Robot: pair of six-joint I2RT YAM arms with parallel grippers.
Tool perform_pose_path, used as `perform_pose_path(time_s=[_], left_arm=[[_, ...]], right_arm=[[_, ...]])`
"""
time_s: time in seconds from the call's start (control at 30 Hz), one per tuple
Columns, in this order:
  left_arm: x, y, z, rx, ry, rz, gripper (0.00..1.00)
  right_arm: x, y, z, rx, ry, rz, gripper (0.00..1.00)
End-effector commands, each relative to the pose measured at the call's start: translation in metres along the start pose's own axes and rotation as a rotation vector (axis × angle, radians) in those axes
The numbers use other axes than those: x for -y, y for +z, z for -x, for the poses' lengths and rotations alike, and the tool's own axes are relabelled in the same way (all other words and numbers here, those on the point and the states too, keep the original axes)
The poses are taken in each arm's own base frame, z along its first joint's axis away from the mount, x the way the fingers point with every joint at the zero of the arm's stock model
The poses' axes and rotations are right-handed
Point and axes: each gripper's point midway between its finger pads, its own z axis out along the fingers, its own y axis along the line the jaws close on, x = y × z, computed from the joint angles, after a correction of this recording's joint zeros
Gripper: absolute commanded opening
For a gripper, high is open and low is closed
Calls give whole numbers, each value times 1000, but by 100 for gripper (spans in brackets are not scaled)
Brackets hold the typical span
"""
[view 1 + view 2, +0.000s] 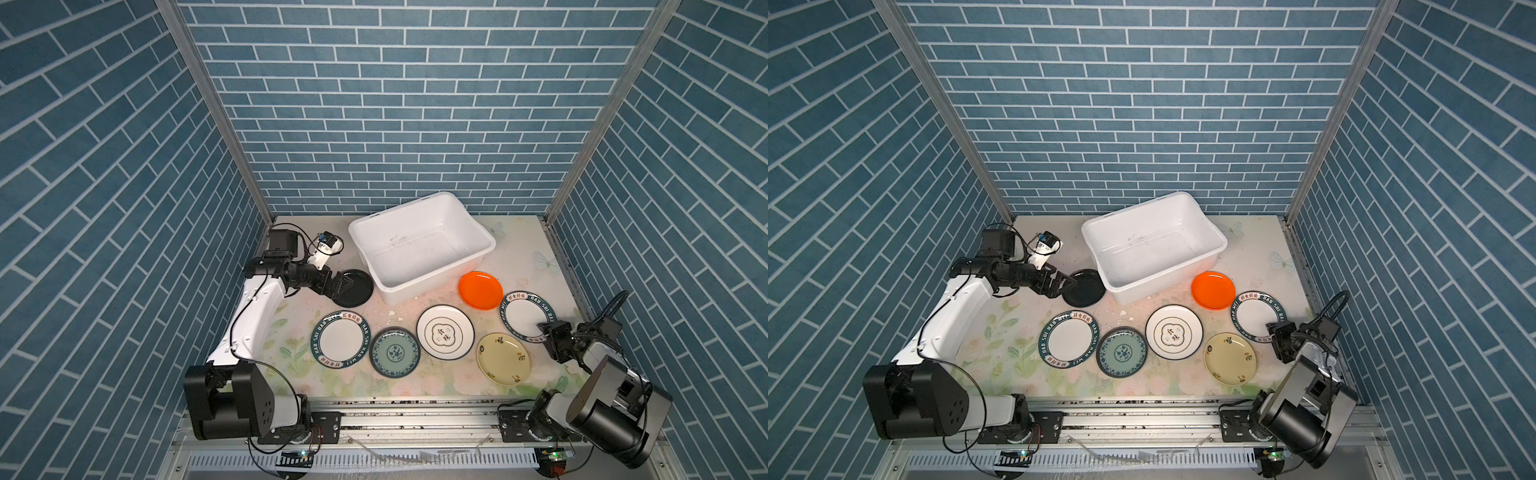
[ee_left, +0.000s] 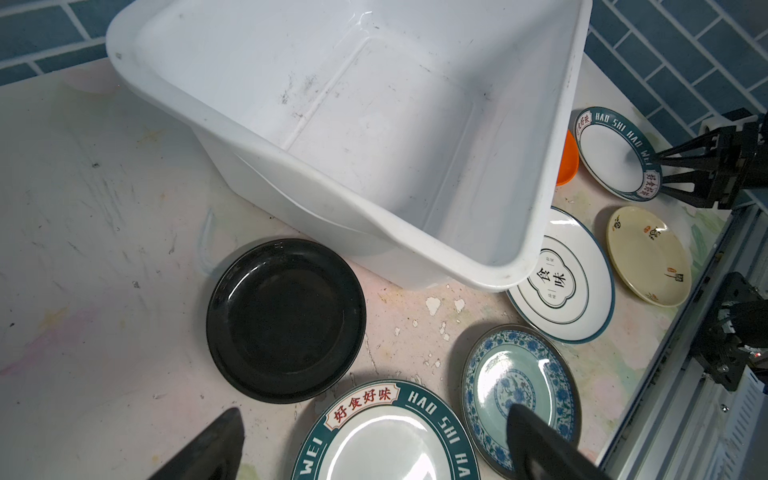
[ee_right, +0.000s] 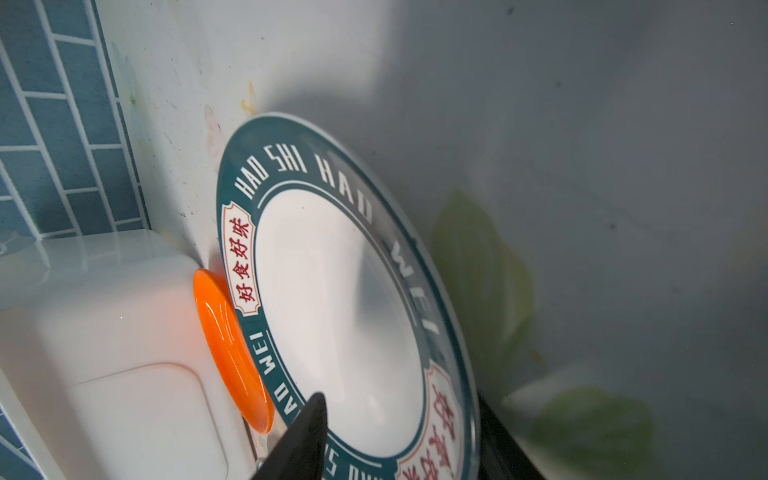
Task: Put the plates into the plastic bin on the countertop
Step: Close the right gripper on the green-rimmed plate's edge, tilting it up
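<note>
The white plastic bin (image 1: 440,276) (image 2: 266,137) stands empty at the back of the countertop (image 1: 519,249). Several plates lie in front of it: black (image 1: 361,286) (image 2: 286,320), orange (image 1: 481,290), quatrefoil (image 1: 444,331), teal (image 1: 395,352), cream-yellow (image 1: 503,359) and two with lettered rims (image 1: 340,339) (image 1: 525,313). My left gripper (image 1: 347,286) (image 2: 374,446) hovers open at the black plate's left edge, holding nothing. My right gripper (image 1: 545,332) (image 3: 401,415) straddles the near rim of the right lettered plate (image 3: 332,291), one finger over it and one beyond its edge, still apart.
A grey metal rail (image 1: 415,415) runs along the front edge and carries both arm bases. Blue brick walls (image 1: 395,124) close in the back and sides. The orange plate sits between the bin's front corner and the right lettered plate. Chipped patches (image 2: 434,305) mark the countertop.
</note>
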Motion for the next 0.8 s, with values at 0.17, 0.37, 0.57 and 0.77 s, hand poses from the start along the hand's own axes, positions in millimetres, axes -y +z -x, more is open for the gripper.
perform_pose_path(time_s=[0.17,0.37,0.57,0.77], left_arm=[[8,1,2,38,-9,-30,100],[9,1,1,47,-9,-32,100],[10,2,2,66,-14,-35,100],[10,5,3,78,-25,-42,100]], right_arm=[[36,5,-31,-92,89,-116,47],[36,5,-31,-88,87,-112,42],[35,4,-30,-84,86,-107,39],[35,3,-29,-77,84,-105,30]])
